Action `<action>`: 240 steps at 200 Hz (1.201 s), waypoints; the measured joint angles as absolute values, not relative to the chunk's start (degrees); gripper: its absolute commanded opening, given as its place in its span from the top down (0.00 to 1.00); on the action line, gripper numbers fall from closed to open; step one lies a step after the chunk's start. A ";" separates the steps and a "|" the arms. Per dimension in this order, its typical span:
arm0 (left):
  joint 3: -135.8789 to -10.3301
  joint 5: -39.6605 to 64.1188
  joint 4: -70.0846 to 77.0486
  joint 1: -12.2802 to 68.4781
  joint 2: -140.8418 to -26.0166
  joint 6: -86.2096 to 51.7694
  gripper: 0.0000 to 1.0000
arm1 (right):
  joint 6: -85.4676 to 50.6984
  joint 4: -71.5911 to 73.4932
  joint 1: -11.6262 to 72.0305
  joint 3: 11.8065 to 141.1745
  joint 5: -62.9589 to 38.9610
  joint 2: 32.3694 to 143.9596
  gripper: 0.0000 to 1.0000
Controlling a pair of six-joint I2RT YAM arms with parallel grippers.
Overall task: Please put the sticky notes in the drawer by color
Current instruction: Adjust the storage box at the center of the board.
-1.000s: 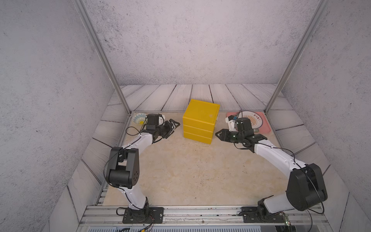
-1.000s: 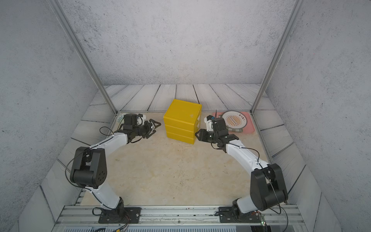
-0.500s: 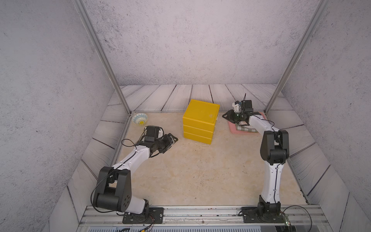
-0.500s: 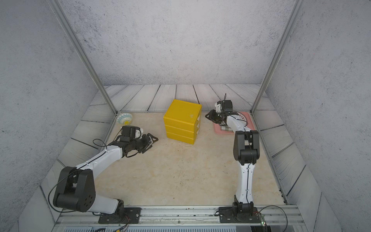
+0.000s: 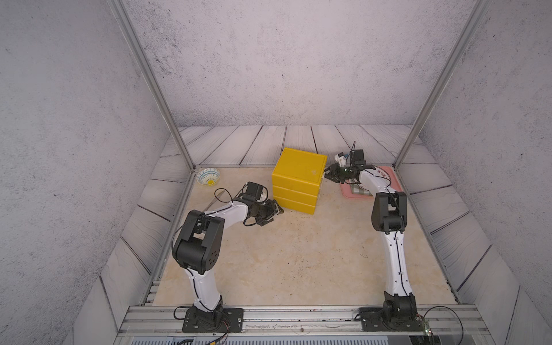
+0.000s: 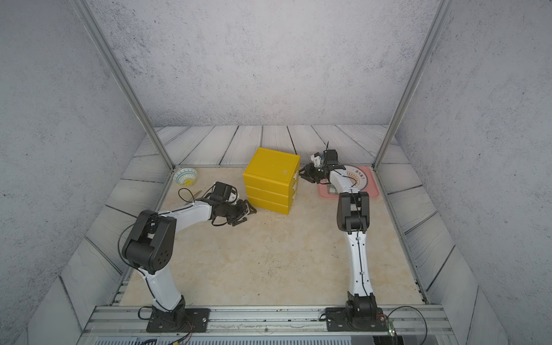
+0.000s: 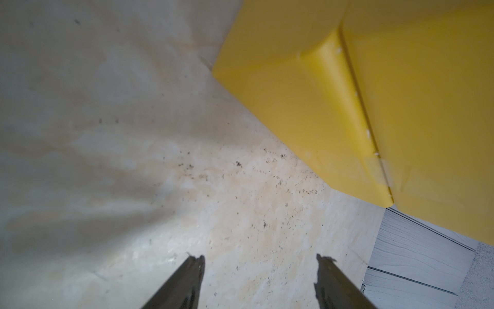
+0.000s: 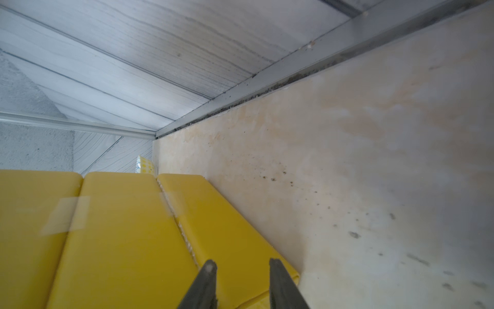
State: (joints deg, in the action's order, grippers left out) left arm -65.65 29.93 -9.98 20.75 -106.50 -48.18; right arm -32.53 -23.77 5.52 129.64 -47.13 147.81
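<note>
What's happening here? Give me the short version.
Two robot arms flank a yellow three-drawer box, and all its drawers look shut. The left gripper is low by the box's bottom corner, jaws open and empty. The right gripper is at the top drawer's front, jaws apart, holding nothing. No sticky notes show. A pink tray lies under the right arm.

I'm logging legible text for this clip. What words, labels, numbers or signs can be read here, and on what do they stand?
Red characters on the round plate in the pink tray: too small to read.
Yellow drawer: no writing seen.
Patterned bowl: pattern only, no text.
Nothing else in view shows writing.
</note>
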 measured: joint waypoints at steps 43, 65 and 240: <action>-68.58 29.78 -11.20 20.36 -107.92 -47.44 0.27 | -29.56 -23.68 5.45 128.68 -49.93 148.68 0.63; -71.53 29.80 -11.64 19.38 -110.26 -46.92 0.27 | -27.27 -20.73 6.02 121.45 -50.28 147.02 0.62; -65.08 28.75 -13.30 7.14 -107.98 -44.99 0.26 | -22.09 -15.07 21.26 75.46 -43.20 115.79 0.62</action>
